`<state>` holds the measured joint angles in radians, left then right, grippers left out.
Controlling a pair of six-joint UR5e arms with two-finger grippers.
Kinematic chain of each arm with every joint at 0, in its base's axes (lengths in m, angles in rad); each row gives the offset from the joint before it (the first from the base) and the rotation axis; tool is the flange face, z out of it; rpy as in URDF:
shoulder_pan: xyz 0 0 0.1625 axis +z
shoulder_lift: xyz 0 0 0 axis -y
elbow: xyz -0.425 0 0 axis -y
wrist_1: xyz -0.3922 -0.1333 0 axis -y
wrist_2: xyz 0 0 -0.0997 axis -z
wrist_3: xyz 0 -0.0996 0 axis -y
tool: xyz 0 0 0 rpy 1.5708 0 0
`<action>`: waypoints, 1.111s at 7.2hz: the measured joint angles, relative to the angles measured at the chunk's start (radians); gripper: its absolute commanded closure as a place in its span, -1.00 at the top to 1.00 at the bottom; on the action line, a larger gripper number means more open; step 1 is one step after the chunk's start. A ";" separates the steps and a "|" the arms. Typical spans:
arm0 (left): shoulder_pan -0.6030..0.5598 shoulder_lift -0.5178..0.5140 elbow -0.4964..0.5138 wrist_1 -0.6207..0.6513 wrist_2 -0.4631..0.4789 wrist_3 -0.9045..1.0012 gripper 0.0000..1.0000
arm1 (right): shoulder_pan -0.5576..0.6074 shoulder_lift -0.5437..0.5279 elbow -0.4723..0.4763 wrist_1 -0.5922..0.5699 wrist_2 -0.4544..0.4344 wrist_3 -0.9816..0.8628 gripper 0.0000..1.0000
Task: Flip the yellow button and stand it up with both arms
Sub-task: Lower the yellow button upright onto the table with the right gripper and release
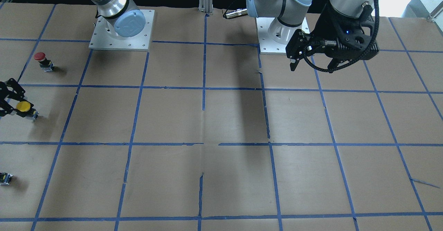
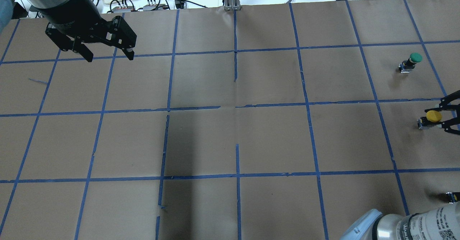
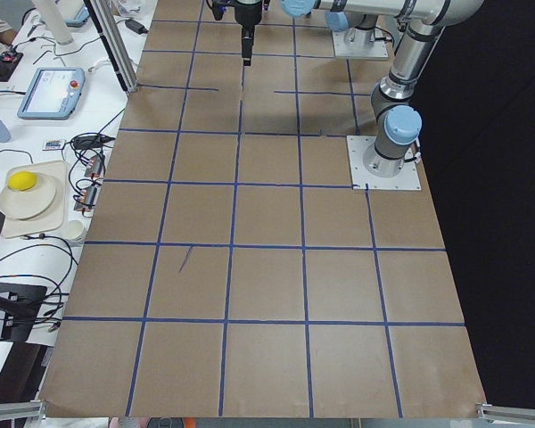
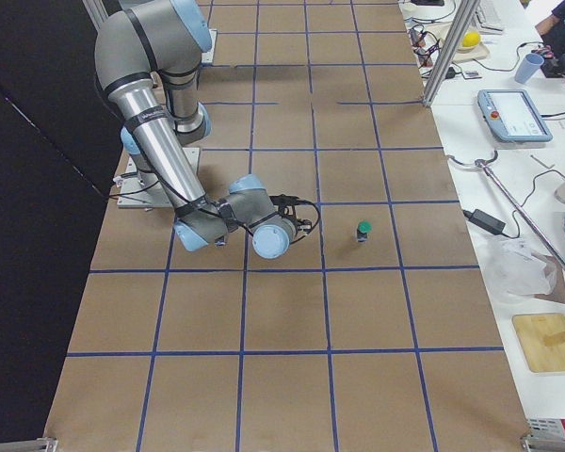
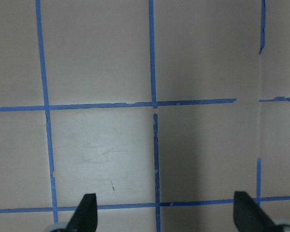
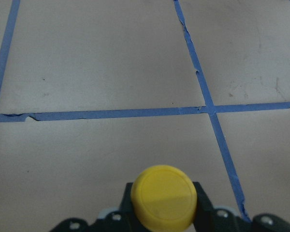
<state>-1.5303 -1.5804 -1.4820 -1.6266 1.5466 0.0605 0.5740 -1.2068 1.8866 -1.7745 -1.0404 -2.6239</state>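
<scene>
The yellow button (image 1: 23, 106) sits low over the brown paper at the table's right end, cap up and a little tilted, grey base (image 1: 33, 115) beneath. My right gripper (image 1: 19, 108) is shut on it just under the cap. The same grip shows in the overhead view (image 2: 433, 116) and in the right wrist view (image 6: 164, 195), where black fingers (image 6: 201, 205) hug the body. I cannot tell whether the base touches the paper. My left gripper (image 2: 109, 57) hangs open and empty high over the left of the table, on the right in the front view (image 1: 312, 68).
Two more capped buttons stand upright near the yellow one; one cap looks red in the front view and the other green overhead (image 2: 415, 57). A small black-grey block (image 1: 5, 178) lies near the right edge. Arm bases (image 1: 121, 34) are bolted on the robot's side.
</scene>
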 measured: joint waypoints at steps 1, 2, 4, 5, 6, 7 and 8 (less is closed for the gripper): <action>0.000 0.003 -0.002 0.000 0.000 0.000 0.99 | 0.000 0.000 -0.001 0.001 -0.001 0.002 0.54; -0.001 0.006 -0.004 0.002 0.000 0.001 0.99 | 0.000 0.000 -0.001 0.001 -0.002 0.003 0.67; -0.001 0.008 -0.006 0.005 0.001 0.001 0.99 | 0.000 -0.006 -0.009 0.000 -0.003 0.008 0.68; -0.001 0.008 -0.006 0.006 0.001 0.001 0.99 | 0.000 -0.008 -0.023 0.000 -0.004 0.011 0.68; -0.001 0.007 -0.006 0.007 0.001 0.001 0.99 | 0.000 -0.010 -0.042 0.007 -0.007 0.012 0.70; -0.001 0.007 -0.006 0.008 0.000 0.001 0.99 | 0.000 -0.015 -0.062 0.037 -0.011 0.015 0.74; -0.001 0.006 -0.006 0.008 0.000 0.001 0.99 | 0.000 -0.030 -0.084 0.089 -0.029 0.041 0.74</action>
<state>-1.5309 -1.5742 -1.4879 -1.6184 1.5467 0.0614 0.5737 -1.2366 1.8027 -1.6858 -1.0697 -2.5833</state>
